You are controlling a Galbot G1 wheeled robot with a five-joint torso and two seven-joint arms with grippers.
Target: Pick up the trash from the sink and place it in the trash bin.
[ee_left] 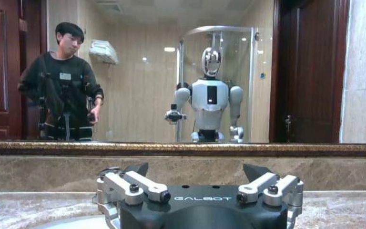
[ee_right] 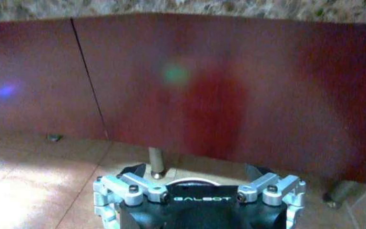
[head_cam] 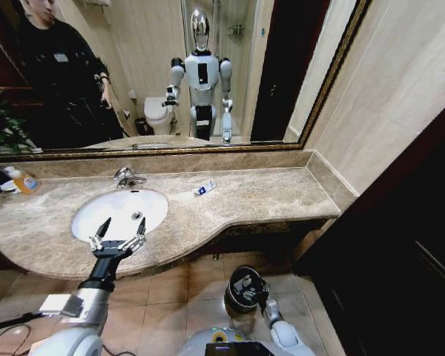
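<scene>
My right gripper (head_cam: 254,291) hangs low by my base, over the floor tiles, open and empty beside the small black trash bin (head_cam: 241,291). My left gripper (head_cam: 119,236) hovers at the counter's front edge, fingers spread wide and empty, with the white oval sink (head_cam: 104,219) directly beyond its tips. Farther off, past the basin and to my right on the marble counter (head_cam: 267,196), lies a small white tube with blue marks (head_cam: 204,188). I judge it light, slightly squashy and smooth, so I would pinch it across its narrow middle.
</scene>
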